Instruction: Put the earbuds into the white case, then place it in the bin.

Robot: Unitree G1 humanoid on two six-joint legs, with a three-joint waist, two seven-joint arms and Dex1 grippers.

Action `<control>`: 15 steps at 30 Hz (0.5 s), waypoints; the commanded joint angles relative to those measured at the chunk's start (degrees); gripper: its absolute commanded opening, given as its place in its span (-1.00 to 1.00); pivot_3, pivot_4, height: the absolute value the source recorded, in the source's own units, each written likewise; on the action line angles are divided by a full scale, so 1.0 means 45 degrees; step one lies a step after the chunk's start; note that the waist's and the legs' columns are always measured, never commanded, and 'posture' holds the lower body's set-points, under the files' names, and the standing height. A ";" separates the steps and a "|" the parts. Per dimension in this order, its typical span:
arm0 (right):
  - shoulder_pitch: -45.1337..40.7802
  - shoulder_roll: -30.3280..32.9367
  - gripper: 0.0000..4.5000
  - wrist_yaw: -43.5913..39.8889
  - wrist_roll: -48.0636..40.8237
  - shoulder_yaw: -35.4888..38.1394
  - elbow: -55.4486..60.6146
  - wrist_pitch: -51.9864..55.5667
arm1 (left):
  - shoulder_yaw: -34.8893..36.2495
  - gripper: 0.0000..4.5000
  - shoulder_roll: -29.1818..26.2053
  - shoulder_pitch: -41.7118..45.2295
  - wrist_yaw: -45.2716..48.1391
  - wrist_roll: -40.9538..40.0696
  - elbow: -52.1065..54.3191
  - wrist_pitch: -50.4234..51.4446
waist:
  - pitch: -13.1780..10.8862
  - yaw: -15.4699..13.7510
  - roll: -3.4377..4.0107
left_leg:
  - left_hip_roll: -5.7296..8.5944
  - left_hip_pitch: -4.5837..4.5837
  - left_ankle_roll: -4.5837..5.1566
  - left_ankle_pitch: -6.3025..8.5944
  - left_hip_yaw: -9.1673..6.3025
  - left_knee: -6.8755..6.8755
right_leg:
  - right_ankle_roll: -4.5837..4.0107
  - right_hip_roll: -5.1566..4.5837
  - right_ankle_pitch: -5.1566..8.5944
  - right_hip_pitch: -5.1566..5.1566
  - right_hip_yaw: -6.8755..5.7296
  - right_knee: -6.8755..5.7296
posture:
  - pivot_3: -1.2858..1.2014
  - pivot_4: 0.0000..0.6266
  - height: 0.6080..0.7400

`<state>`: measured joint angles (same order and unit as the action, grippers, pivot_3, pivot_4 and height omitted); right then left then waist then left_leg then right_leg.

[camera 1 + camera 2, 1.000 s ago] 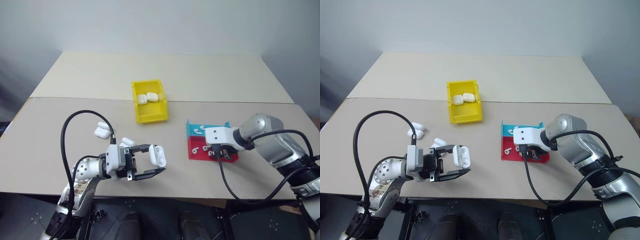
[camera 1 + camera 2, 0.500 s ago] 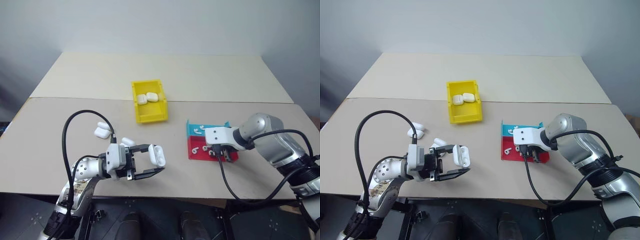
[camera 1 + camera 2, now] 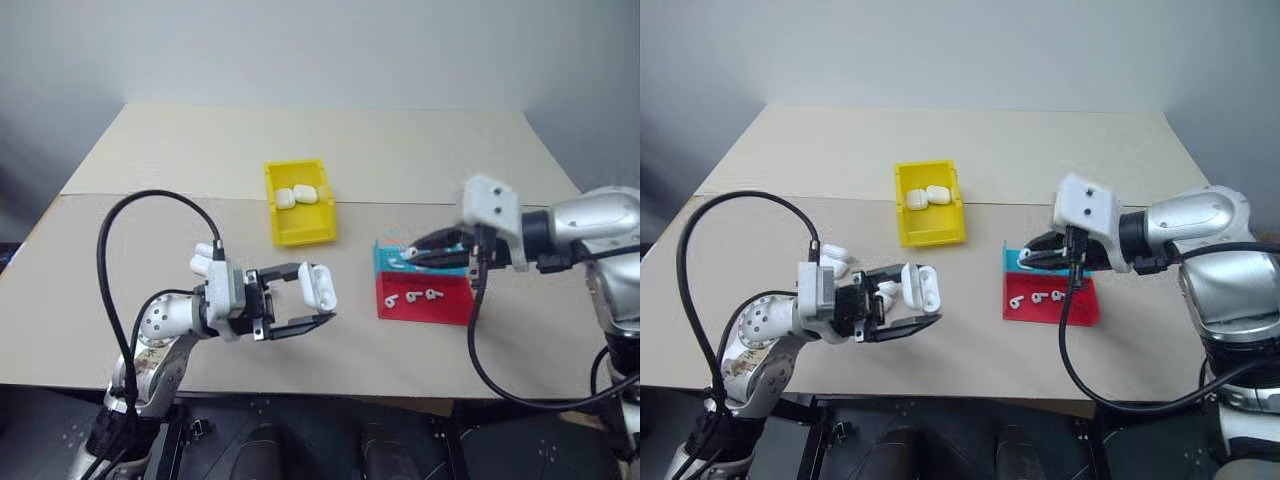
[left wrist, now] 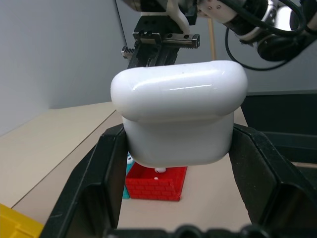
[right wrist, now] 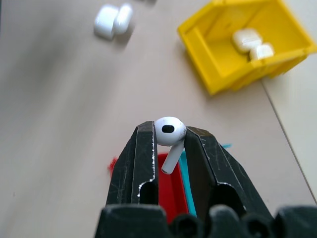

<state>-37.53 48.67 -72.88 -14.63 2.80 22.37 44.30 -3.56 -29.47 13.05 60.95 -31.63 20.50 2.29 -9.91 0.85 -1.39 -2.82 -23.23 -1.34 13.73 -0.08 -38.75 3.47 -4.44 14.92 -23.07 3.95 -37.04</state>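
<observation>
— Risen off the red tray, right claw pinches an earbud?
— Yes. Left claw clamps the white case above the worktop, lid seemingly open; bin beyond

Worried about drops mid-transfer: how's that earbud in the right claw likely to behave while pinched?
Probably slippery: the earbud is glossy and rounded, pinched between two fingertips of the right claw. It looks light and stiff, so it should not sag. With its stem hanging free between the fingers, it could pivot or pop out if bumped.
</observation>
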 commanded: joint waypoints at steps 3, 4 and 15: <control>0.0007 -0.0823 -0.72 0.1257 -0.1666 0.1483 0.0708 -0.0690 | -0.0105 0.23 0.0364 0.0355 -0.0175 -0.0162 0.0315 0.0099 | 0.0000 0.0002 0.0000 | 0.0000 -0.0002 0.0000 0.0000 -0.0001 0.0003 | 0.0000 0.0002 0.0000 -0.0003 0.0001 -0.0001 | 0.03 -0.52 1.00; 0.0087 -0.1071 -0.72 0.1349 -0.1916 0.1661 0.0764 -0.1190 | -0.0186 0.23 0.0458 0.0408 -0.0140 -0.0113 0.0236 0.0048 | 0.0000 -0.0005 0.0000 | 0.0000 -0.0003 0.0000 0.0000 -0.0001 0.0003 | 0.0000 0.0002 0.0000 -0.0004 0.0001 -0.0001 | 0.03 -0.52 1.00; -0.0056 -0.3340 -0.72 0.1133 -0.3306 0.0868 0.0436 -0.5770 | -0.0768 0.23 0.1461 0.1332 0.1061 -0.0966 -0.0435 0.0293 | 0.0000 0.0029 0.0001 | 0.0000 0.0000 0.0001 0.0000 -0.0001 0.0002 | 0.0003 0.0003 -0.0001 0.0000 0.0000 0.0000 | 0.03 -0.52 1.00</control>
<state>-36.61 34.16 -67.47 -27.74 7.05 23.94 21.09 -6.88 -23.77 17.98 64.77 -33.68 18.28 3.14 -9.90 0.98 -1.39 -2.83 -23.23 -1.33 13.73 -0.08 -38.73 3.49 -4.42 14.92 -23.07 3.95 -37.05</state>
